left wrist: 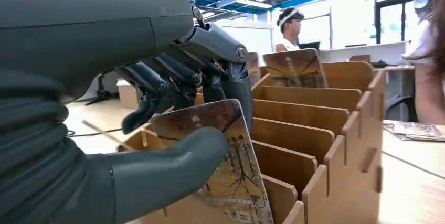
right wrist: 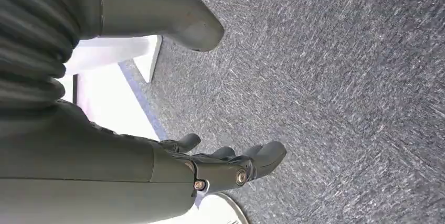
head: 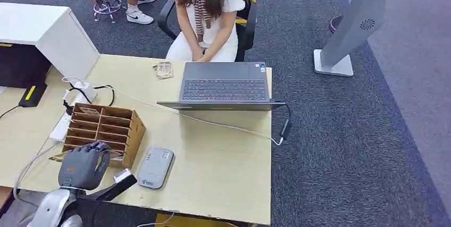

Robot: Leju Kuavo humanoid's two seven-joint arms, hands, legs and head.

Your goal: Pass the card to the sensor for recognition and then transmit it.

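One step is underway: my left robot hand (left wrist: 173,129) pinches a card (left wrist: 223,169) at the wooden rack (head: 103,131). The sensor (head: 155,167) waits beside it. My right robot hand (right wrist: 225,163) hangs loose, holding nothing.

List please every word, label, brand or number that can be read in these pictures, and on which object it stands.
No text can be read for certain.
Card reader: small logo and print, too small.
Laptop: corner sticker and key legends, too small.
Card in the left hand: printed picture with faint marks, blurred.
Grey kiosk: round emblem, no letters legible.
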